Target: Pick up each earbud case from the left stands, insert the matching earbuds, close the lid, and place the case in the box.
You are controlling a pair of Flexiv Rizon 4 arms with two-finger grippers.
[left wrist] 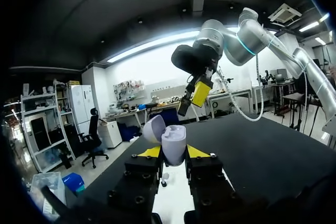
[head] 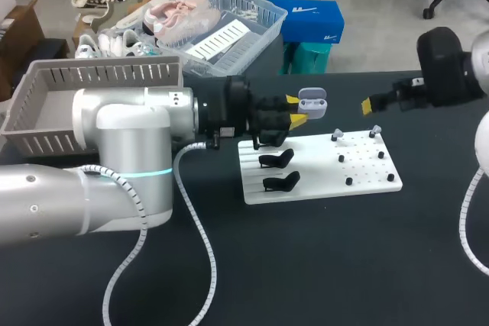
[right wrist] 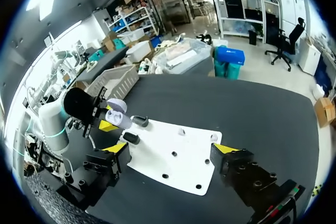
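Observation:
My left gripper (head: 299,112) is shut on a pale lilac earbud case (head: 312,101), holding it above the middle of the white board's far edge. The case (left wrist: 174,144) sits between the yellow tips with its lid (left wrist: 153,128) hinged open. Two small earbuds (head: 337,136) (head: 374,130) stand on pegs at the board's far edge. Two empty black stands (head: 276,159) (head: 281,182) are on the board's left part. My right gripper (head: 391,94) hangs open above the board's far right side; in the right wrist view it (right wrist: 169,149) spans the board (right wrist: 157,161), facing the held case (right wrist: 118,118).
A grey slatted box (head: 99,85) stands at the table's far left, behind my left arm. Several small black pegs (head: 349,181) dot the board's right half. Dark bare tabletop (head: 306,265) lies in front of the board.

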